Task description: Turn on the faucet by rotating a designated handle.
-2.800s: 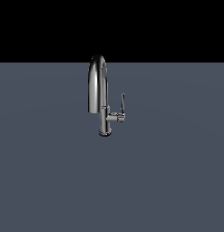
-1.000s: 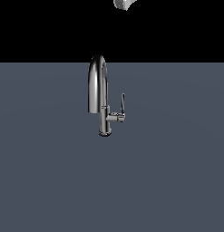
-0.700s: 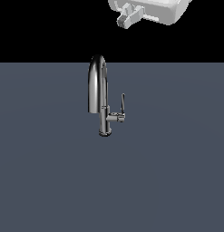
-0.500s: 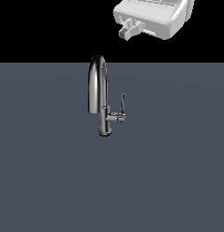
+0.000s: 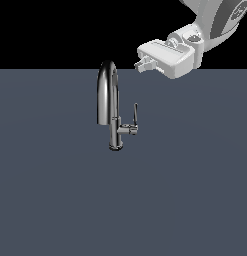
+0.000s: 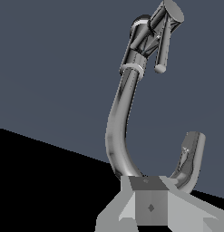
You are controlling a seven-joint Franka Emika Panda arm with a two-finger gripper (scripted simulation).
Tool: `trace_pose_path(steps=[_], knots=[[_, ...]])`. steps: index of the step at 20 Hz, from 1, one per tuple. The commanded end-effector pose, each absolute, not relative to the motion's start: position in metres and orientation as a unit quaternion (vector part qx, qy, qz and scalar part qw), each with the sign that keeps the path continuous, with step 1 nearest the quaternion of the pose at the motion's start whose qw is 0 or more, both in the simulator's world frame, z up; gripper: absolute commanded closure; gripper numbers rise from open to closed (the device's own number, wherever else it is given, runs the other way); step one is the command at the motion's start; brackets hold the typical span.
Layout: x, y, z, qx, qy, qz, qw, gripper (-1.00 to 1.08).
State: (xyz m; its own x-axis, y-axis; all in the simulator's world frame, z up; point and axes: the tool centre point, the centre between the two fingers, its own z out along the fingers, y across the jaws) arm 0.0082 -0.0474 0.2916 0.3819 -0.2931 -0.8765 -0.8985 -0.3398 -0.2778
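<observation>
The chrome faucet stands upright on the grey surface, its arched spout curving toward the exterior view's left. Its handle, a thin lever, points upward from a short stub on the stem's right side in that view. My gripper hovers above and to the right of the spout's top, apart from it, fingers together and holding nothing. In the wrist view the faucet runs away from my gripper, with the handle at the far end.
A flat dark grey-blue surface spreads all around the faucet, against a black background. The white arm reaches in from the upper right corner of the exterior view.
The arm has come in from the top edge of the exterior view and dropped down toward the spout's top. Faucet and handle have not moved.
</observation>
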Motion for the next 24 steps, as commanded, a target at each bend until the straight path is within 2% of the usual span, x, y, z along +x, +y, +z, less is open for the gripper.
trace_pose_path(steps=[1,13,24], knots=[[0.018,-0.05,0.273,-0.694,0.428,0.394,0.424,1.08],[0.045,-0.051,0.19,-0.54,0.498,0.46,0.499,1.08],[0.05,-0.045,0.161,-0.483,0.517,0.478,0.521,1.08]])
